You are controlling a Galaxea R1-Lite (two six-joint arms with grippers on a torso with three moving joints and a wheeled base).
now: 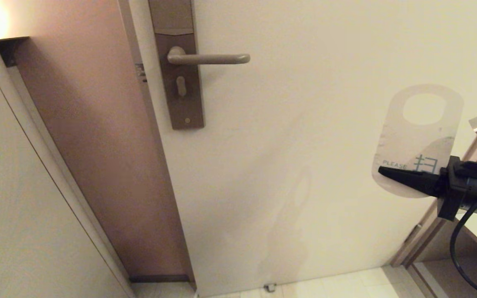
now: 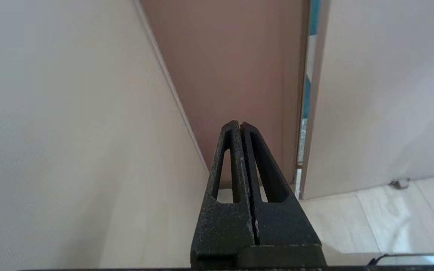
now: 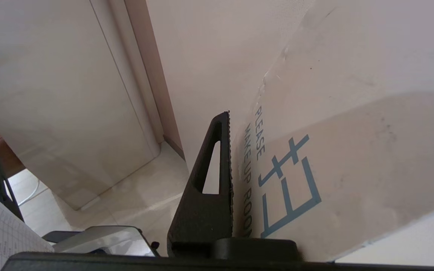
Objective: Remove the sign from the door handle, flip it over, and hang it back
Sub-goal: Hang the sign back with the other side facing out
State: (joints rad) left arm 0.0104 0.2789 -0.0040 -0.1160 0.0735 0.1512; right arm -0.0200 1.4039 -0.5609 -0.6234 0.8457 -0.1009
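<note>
The sign (image 1: 418,140) is off the door handle (image 1: 213,58) and well apart from it, out to the right and lower, held upright w/ its oval hole at the top. White side faces the head view: teal "PLEASE" plus a teal Chinese character near the bottom; right wrist view reads "PLEASE MAKE UP ROOM". Flat card, rounded ends, lower part pinched in the right gripper (image 1: 383,170). The handle is a slim matte grey-bronze rod, horizontal, pointing right from a tall brown lock plate, nothing hanging on it.
</note>
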